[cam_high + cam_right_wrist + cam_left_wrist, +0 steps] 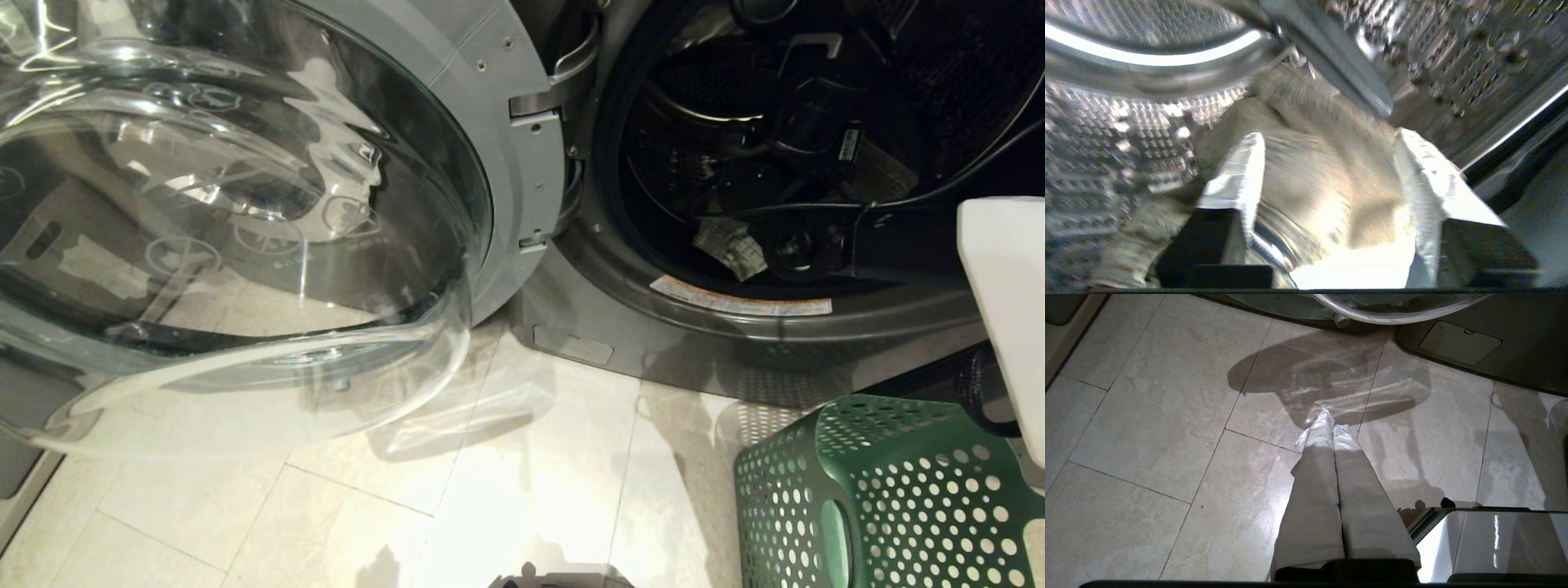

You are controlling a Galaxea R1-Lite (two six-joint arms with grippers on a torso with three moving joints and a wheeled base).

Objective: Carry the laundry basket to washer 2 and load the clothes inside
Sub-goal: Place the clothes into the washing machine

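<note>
**Right claw open inside the washer drum**

My right claw [1327,192] is inside the drum [1118,122] of washer 2 [735,327], fingers spread wide, with the clothes [1310,163] lying between and below them. My left claw [1331,437] hangs over the floor tiles [1147,437], fingers pressed together. The laundry basket [890,498] stands upright on the floor, beside the open door [229,220].

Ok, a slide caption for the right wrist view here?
Right gripper inside the washer drum, fingers spread open with the pale clothes lying between and beyond them.
</note>
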